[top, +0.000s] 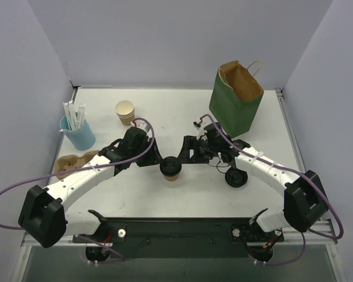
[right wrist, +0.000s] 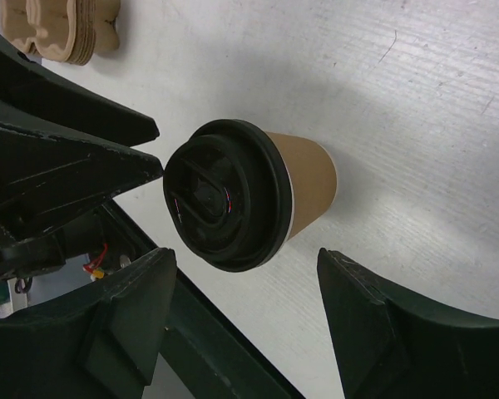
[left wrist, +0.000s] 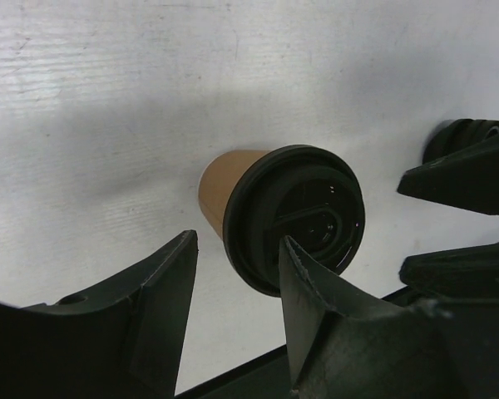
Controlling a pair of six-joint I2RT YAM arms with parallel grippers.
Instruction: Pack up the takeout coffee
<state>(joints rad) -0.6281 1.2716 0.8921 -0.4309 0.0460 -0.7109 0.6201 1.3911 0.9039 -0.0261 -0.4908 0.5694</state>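
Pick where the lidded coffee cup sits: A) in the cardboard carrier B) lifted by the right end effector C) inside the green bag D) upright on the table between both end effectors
D: the takeout coffee stands on the table between the open left end effector and right end effector, neither closed on it.

The takeout coffee is being hemmed in from both sides by the wide-spread left gripper and right gripper; the path to the green bag is being crossed by the right arm, while bare table is being left free beyond it
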